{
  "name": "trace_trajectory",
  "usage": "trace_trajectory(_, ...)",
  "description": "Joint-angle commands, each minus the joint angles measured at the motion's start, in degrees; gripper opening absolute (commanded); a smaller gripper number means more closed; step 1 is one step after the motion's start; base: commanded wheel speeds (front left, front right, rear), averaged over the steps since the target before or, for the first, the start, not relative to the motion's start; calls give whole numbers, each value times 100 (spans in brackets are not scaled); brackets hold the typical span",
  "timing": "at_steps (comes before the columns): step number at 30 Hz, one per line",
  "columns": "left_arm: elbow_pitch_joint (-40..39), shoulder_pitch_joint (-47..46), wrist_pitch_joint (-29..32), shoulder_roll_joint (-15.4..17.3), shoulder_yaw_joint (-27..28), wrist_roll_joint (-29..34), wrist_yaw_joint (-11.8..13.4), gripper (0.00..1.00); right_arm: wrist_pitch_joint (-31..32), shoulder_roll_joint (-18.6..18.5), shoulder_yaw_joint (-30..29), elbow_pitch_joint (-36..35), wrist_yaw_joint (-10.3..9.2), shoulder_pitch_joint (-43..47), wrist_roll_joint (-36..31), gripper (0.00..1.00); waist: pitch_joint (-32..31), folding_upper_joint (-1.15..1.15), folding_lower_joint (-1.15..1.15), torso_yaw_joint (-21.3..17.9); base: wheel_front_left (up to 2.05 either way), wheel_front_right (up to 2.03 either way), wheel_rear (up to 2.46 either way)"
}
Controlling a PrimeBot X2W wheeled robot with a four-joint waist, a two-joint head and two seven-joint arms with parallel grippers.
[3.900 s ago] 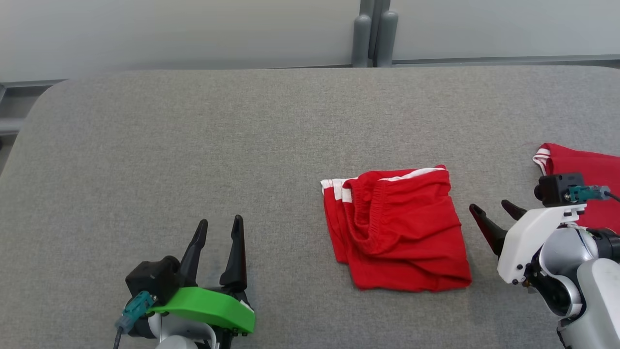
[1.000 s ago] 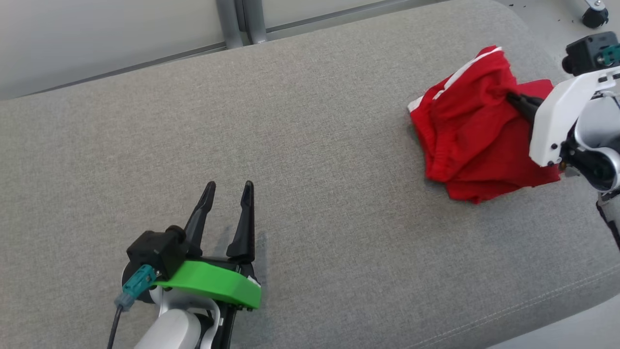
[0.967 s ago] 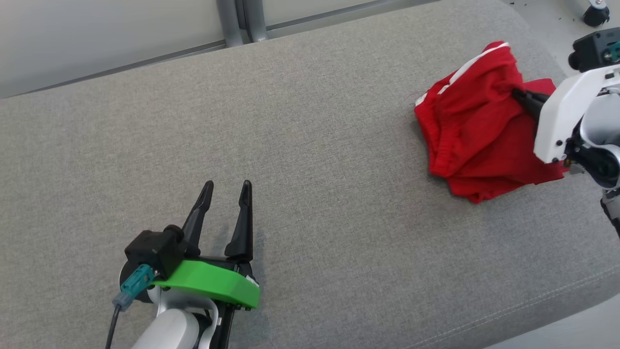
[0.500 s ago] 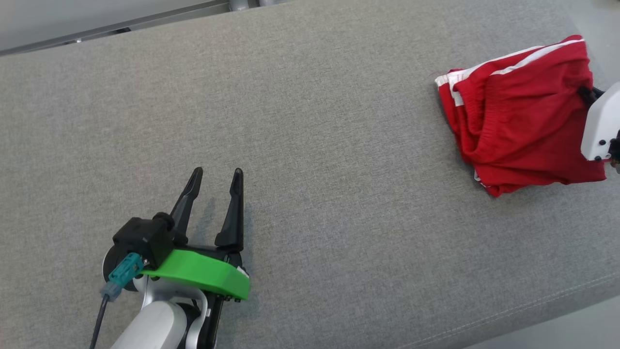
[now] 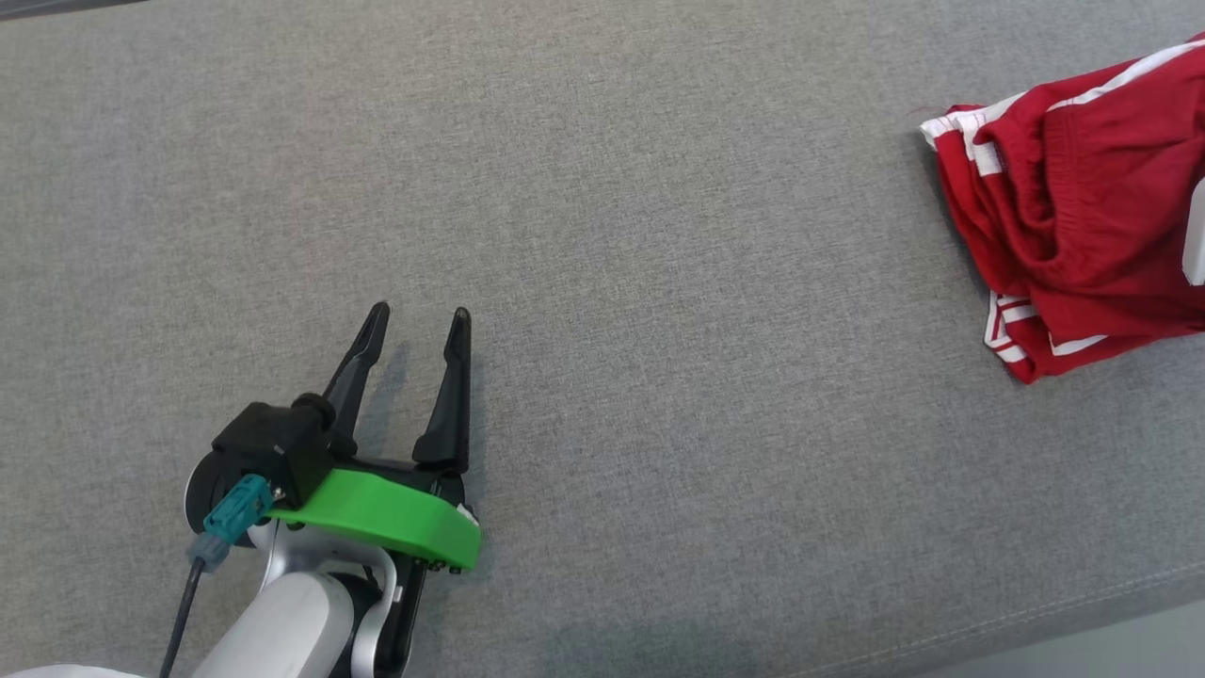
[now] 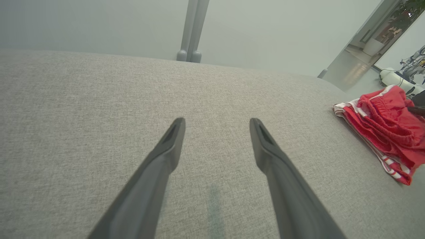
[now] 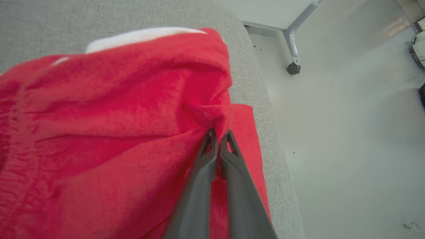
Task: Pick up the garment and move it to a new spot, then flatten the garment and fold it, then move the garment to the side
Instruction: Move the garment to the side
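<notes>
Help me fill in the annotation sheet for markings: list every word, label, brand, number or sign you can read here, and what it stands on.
None: no word, number, brand or sign can be read in any view.
The red garment: white stripes only, no print or tag visible.
The left gripper: its green cover and teal connector show no lettering.
The background clutter in the left wrist view: too blurred to tell.

Head view: up high, staring down on the grey cushion (image 5: 659, 235), left gripper (image 5: 420, 311) close underneath.
Left wrist view: low, skimming forward over the cushion.
Right wrist view: jammed right against the red shorts (image 7: 99, 116).
Shared: all three catch the shorts, off right of the left gripper.
</notes>
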Motion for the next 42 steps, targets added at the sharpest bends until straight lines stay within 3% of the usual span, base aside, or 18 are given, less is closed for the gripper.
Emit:
trace_trajectory(1,-21,-74,7,38,-2,31,34,100,-226,21,-5,306,-2,-170,-283,100,70,62,0,70,0,0,0)
trace_trajectory(8,-1,-39,-8,44,12,0,76,100,-801,90,-67,790,-2,-462,-676,100,3,62,0,20,0,0,0)
trace_trajectory(14,29,8,-49,-4,0,-87,34,100,-1112,207,141,823,-3,-640,-633,100,-160,62,0,-73,0,0,0)
trace_trajectory(21,139,76,-190,-93,97,-300,-94,100,-1464,397,870,358,-3,-798,-202,100,-523,62,0,-152,0,0,0)
trace_trajectory(28,338,108,-439,-123,297,-298,58,100,-1607,567,1517,-371,-3,-691,199,100,-965,62,0,-86,0,0,0)
trace_trajectory(35,598,316,-666,-68,634,-293,290,100,-1651,947,1127,-899,-3,-109,251,100,-1406,62,0,101,0,0,0)
trace_trajectory(42,812,674,-771,123,938,-340,327,100,-1806,1440,79,-1604,-3,996,-348,100,-1754,62,0,343,0,0,0)
